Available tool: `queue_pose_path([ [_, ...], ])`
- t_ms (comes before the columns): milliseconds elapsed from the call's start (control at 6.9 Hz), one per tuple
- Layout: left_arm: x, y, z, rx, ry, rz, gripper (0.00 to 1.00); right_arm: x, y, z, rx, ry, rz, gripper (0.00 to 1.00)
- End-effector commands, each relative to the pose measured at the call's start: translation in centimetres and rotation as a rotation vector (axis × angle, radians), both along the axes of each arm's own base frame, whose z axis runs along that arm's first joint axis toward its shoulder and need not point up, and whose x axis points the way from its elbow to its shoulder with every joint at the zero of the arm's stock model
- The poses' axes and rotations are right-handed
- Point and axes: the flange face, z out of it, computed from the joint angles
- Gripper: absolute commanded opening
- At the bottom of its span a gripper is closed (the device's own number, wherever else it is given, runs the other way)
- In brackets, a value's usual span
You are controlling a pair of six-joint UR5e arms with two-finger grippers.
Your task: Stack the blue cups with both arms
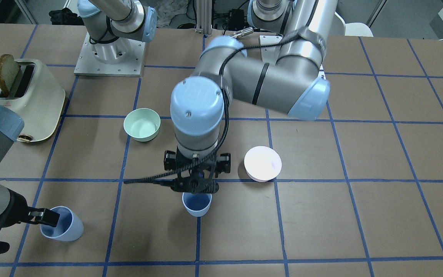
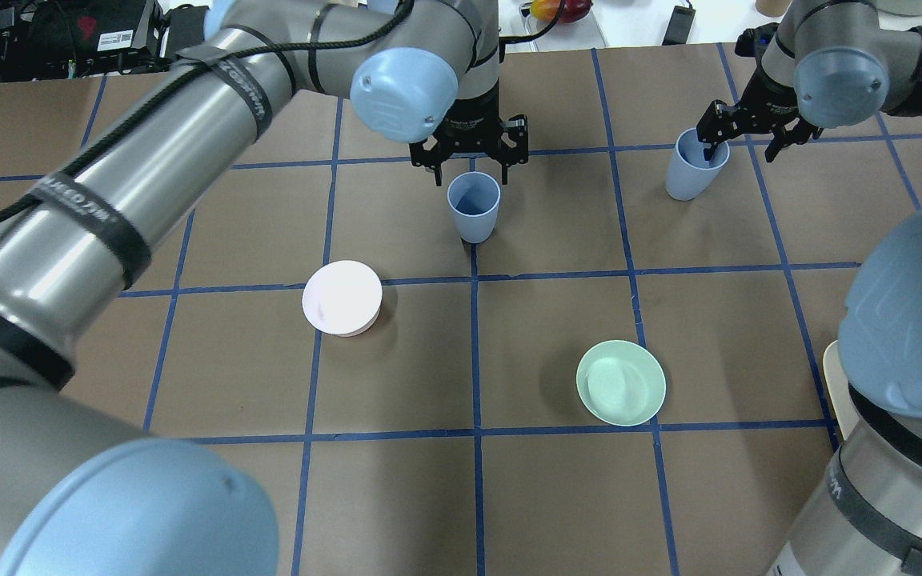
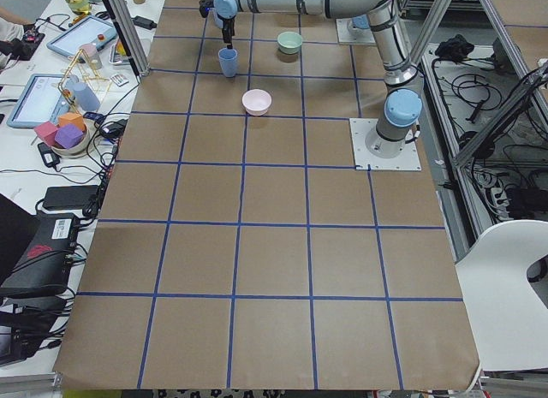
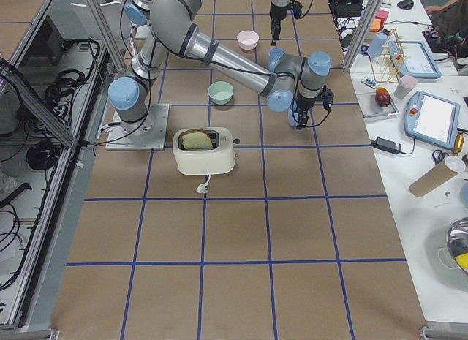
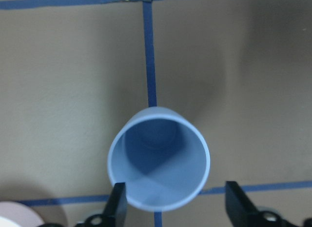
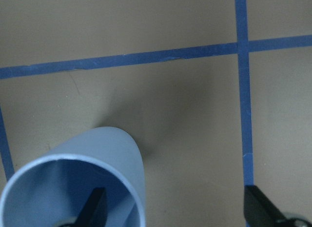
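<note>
Blue cups are sitting well apart in the front-facing view: the upright cup near the pink bowl, the other upright cup much farther from that bowl. In the overhead view, the left gripper is hovering over the cup near the pink bowl with fingers apart. In the right wrist view, the right gripper is holding its fingers wide, one finger dipping inside the other cup.

No text can be read with certainty; white lettering is borne by the black bands round the left arm, but it is too blurred to be made out. A white label is seen on a black box behind that arm; its print is too small.
</note>
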Motion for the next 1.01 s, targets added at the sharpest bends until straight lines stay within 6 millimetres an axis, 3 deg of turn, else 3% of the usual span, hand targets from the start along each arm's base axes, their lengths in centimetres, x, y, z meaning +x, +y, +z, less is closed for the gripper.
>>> queue_pose_path([
  [0, 5.2, 8.1, 10.4, 0.112, -0.129, 0.004, 1.00, 0.0, 0.0, -0.5, 0.012, -0.004, 0.000, 0.35],
  [145, 6.4, 11.5, 13.4, 0.120, -0.133, 0.025, 1.00, -0.1, 0.0, -0.3, 0.014, -0.001, -0.002, 0.01],
  [290, 7.9, 12.9, 12.1, 0.147, -0.141, 0.042, 1.00, -0.1, 0.0, -0.1, 0.013, 0.001, -0.005, 0.00],
  [435, 9.4, 13.0, 9.3, 0.093, -0.120, 0.060, 0.95, -0.1, 0.0, 0.1, 0.010, 0.001, -0.005, 0.00],
  [580, 10.0, 13.6, 8.4, -0.027, -0.081, 0.066, 0.95, -0.1, 0.0, 1.5, -0.005, 0.004, -0.006, 0.00],
  [725, 11.4, 13.6, 8.2, -0.118, -0.052, 0.052, 0.95, 1.0, 0.1, 4.4, 0.007, -0.019, -0.005, 0.00],
  [870, 14.7, 12.4, 9.2, -0.197, -0.034, 0.035, 0.99, 2.8, 0.1, 7.3, 0.032, -0.102, -0.022, 0.00],
])
